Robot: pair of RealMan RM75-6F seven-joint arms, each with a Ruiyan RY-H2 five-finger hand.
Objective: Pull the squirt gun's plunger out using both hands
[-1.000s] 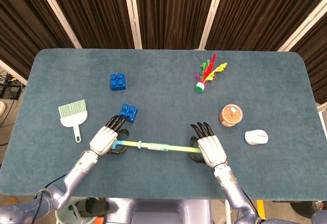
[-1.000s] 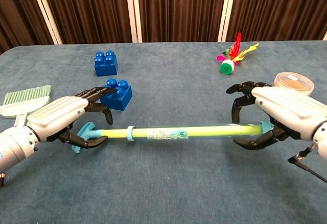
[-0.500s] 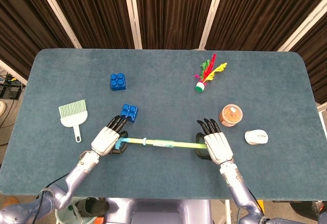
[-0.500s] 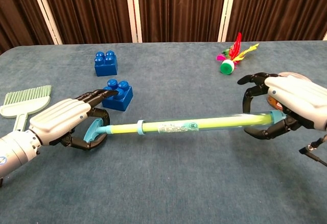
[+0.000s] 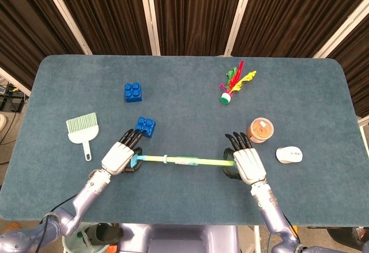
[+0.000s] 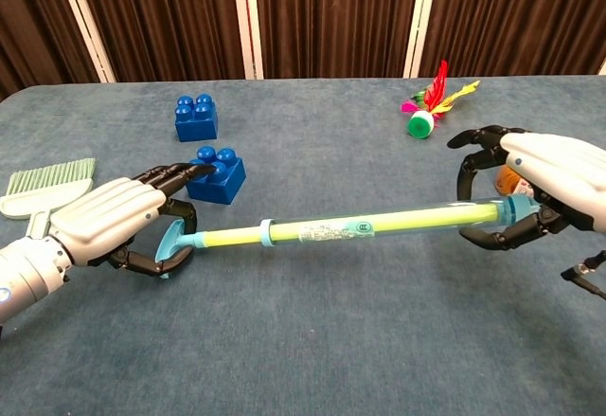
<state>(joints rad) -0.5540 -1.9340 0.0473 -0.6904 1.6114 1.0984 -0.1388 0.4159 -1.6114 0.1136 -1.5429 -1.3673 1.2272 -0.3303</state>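
Observation:
The squirt gun (image 6: 369, 227) (image 5: 187, 161) is a long clear tube with a yellow-green plunger rod and blue fittings, held level above the table. My left hand (image 6: 109, 224) (image 5: 119, 157) grips the blue plunger handle (image 6: 176, 245) at the left end. At the other end my right hand (image 6: 544, 189) (image 5: 247, 165) holds the blue-capped tube end (image 6: 507, 209). A stretch of bare rod shows between the handle and the blue collar (image 6: 268, 233).
A blue brick (image 6: 217, 174) lies just behind my left hand, another blue brick (image 6: 196, 117) further back. A green hand brush (image 6: 38, 193) is at the left. Feathered shuttlecock (image 6: 431, 103), orange-lidded jar (image 5: 260, 131) and white mouse (image 5: 289, 155) sit on the right.
My right hand has drawn the tube to the right and slightly up, and more bare plunger rod now shows by the handle. My left hand has stayed almost in place.

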